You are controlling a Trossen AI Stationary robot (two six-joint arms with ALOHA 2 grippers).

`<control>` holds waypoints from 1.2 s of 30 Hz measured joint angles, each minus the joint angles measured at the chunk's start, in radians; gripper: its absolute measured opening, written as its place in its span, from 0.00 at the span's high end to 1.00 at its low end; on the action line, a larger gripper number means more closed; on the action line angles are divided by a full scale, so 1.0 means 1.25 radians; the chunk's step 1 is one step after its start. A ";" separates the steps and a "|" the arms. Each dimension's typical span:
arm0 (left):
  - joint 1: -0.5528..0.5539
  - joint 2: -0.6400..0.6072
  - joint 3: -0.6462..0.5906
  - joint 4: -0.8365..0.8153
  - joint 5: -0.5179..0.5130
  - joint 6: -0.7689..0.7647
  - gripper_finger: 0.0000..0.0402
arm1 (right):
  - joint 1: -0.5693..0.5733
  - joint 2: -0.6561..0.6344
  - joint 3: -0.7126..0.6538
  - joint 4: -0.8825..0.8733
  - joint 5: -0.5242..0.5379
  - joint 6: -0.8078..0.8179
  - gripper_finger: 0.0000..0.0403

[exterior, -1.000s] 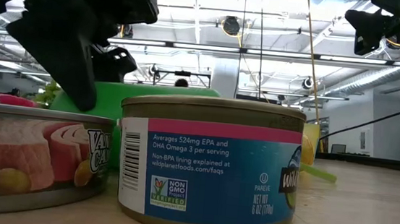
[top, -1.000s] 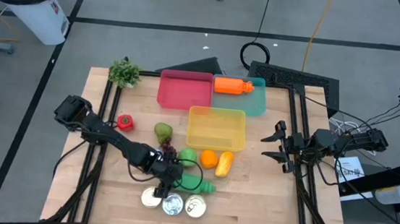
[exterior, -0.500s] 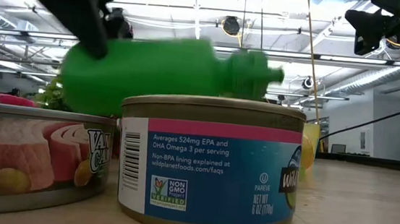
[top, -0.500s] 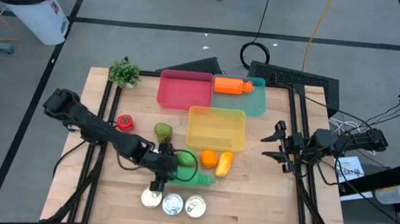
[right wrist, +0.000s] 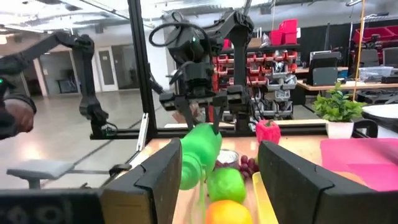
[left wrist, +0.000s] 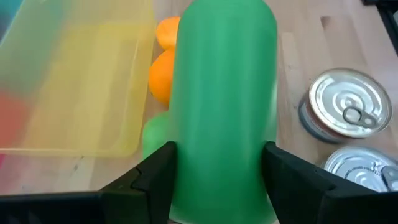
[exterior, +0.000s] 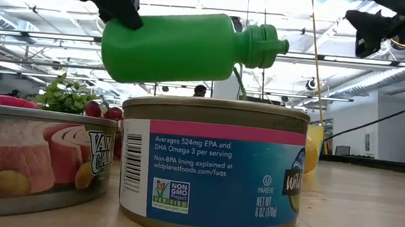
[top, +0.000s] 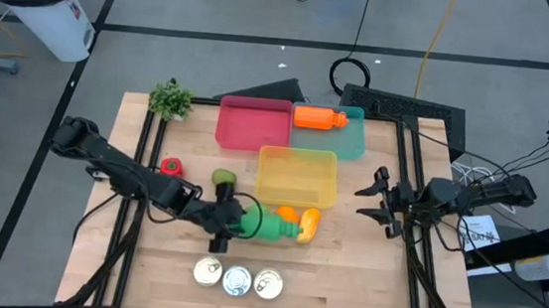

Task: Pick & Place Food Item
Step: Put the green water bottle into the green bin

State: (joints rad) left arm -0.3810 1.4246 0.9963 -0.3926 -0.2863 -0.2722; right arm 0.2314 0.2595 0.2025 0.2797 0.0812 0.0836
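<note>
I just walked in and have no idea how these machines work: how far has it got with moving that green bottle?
Done: the left gripper has clamped the green bottle and lifted it clear of the table, above the tins. In hand: the bottle hangs sideways in the air near the yellow bin. Left: setting it down somewhere; which bin is meant I cannot tell. The right gripper waits open at the table's edge.

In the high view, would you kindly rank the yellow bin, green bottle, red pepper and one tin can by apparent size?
1. yellow bin
2. green bottle, held lifted by the left gripper, so nearer the camera and slightly flattered
3. middle tin can
4. red pepper
</note>
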 joint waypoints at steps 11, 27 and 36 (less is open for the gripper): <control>0.032 0.000 0.058 0.012 -0.001 0.080 0.47 | 0.000 0.368 0.017 0.282 0.108 -0.083 0.51; 0.032 0.007 0.065 -0.023 0.040 0.078 0.60 | 0.000 0.701 0.137 0.294 0.068 -0.015 0.25; 0.030 0.041 0.062 -0.051 0.084 -0.045 0.57 | 0.016 0.826 0.237 0.292 -0.009 -0.018 0.23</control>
State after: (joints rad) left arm -0.3435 1.4755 1.0743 -0.4566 -0.1809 -0.3291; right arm 0.2517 1.2919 0.4993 0.6452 0.0697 0.0616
